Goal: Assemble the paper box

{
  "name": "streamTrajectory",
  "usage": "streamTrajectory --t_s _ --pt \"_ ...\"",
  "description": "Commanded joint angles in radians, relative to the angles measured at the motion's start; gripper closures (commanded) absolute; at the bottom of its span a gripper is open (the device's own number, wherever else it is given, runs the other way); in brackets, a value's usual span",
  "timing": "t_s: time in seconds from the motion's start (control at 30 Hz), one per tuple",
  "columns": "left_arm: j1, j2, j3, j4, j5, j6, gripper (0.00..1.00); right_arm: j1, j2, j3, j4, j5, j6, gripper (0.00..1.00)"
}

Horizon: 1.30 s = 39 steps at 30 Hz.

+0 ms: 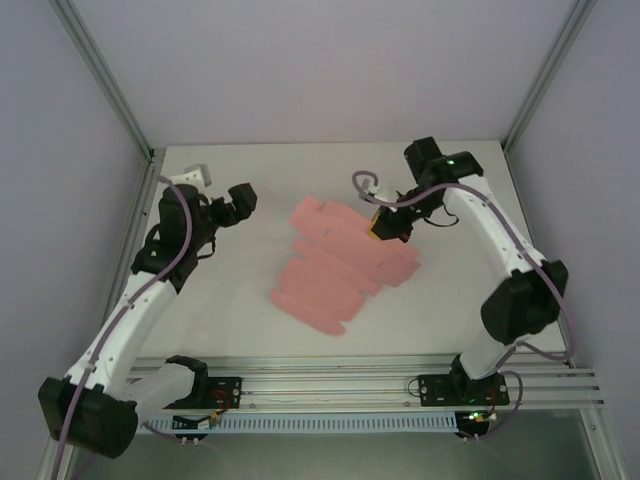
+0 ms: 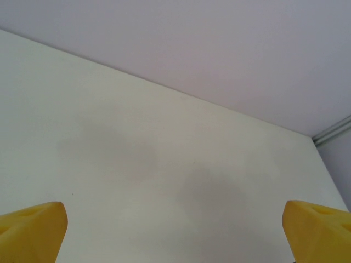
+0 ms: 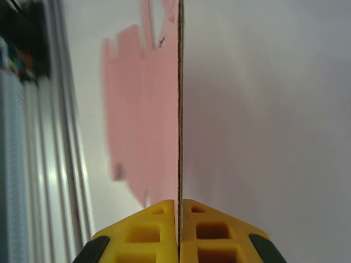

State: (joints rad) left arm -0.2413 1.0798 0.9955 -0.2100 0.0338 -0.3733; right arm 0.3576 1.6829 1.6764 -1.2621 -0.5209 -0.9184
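The paper box (image 1: 335,265) hangs as a flat, unfolded pink sheet over the middle of the table (image 1: 300,170). No wall is raised yet, so the assembly is judged to be at an early stage. The right claw (image 1: 386,226) is closed tight on the sheet's far right edge. In the right wrist view the thin board is seen edge-on, pinched between the yellow fingers (image 3: 148,230). The left claw (image 1: 240,200) is spread wide with nothing in it, well apart from the sheet on its left side, and bare table is seen between its fingertips (image 2: 33,230). The step in hand is judged to be the lifting of the whole sheet. Next, the sheet probably needs to be laid down and a panel turned along its crease. The rest of the sheet would have to be pinned down by the left claw so that it is not dragged.
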Motion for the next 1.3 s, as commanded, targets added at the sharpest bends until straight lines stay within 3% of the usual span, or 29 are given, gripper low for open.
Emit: streamTrajectory --t_s 0.0,0.1,0.23,0.43,0.67,0.9,1.27 --pt "0.007 0.096 0.028 -0.004 0.212 0.130 0.00 0.028 0.053 0.036 -0.004 0.138 -0.179 1.00" --pt "0.003 0.200 0.045 0.059 0.436 0.217 0.00 0.035 0.139 0.092 0.029 0.096 -0.212 1.00" --pt "-0.001 0.327 0.098 0.062 0.444 0.282 0.00 0.065 0.222 0.133 0.052 0.086 -0.232 1.00" --pt "-0.032 0.442 0.136 0.053 0.691 0.414 0.00 0.096 0.270 0.153 0.066 0.107 -0.232 1.00" --pt "-0.089 0.495 0.170 -0.008 0.752 0.552 0.00 0.098 0.267 0.176 0.041 0.048 -0.232 1.00" --pt "-0.159 0.515 0.199 -0.062 0.646 0.642 0.00 0.097 0.287 0.210 -0.009 0.023 -0.234 1.00" --pt "-0.222 0.586 0.197 0.215 0.286 0.408 0.00 0.109 0.284 0.196 -0.024 -0.014 -0.232 1.00"
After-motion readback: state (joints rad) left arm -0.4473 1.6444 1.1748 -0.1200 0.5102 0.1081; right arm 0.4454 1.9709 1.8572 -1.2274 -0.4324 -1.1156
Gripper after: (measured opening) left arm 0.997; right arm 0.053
